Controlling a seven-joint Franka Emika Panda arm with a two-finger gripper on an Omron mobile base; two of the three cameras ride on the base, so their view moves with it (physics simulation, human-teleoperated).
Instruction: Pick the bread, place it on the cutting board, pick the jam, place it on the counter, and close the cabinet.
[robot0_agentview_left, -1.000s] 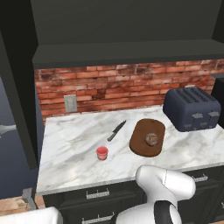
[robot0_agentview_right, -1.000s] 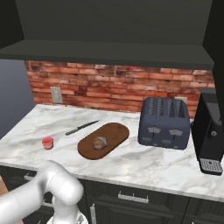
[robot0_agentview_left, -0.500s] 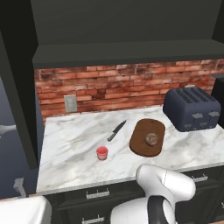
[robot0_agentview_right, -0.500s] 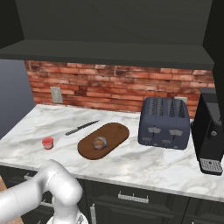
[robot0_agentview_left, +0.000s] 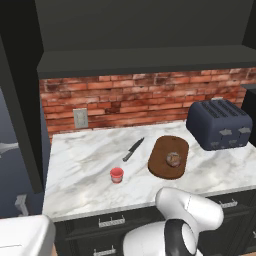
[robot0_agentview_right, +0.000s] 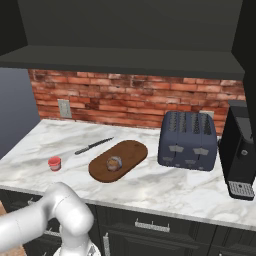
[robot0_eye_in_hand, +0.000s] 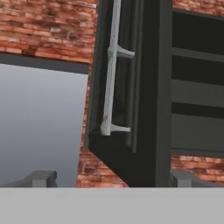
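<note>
Closing the cabinet (robot0_eye_in_hand: 148, 87) remains: press your empty end effector (robot0_eye_in_hand: 111, 177), fingers spread wide, against the door edge at twelve o'clock (avoid the handle (robot0_eye_in_hand: 111, 70)).

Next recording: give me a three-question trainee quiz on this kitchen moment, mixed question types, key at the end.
1. True or false: the bread lies on the cutting board.
2. Where is the jam? A) inside the cabinet B) on the counter, left of the board C) on top of the toaster
3. Fill in: the hand view faces an open cabinet door with a long silver ____.

Key: 1 true; 2 B; 3 handle.
</note>
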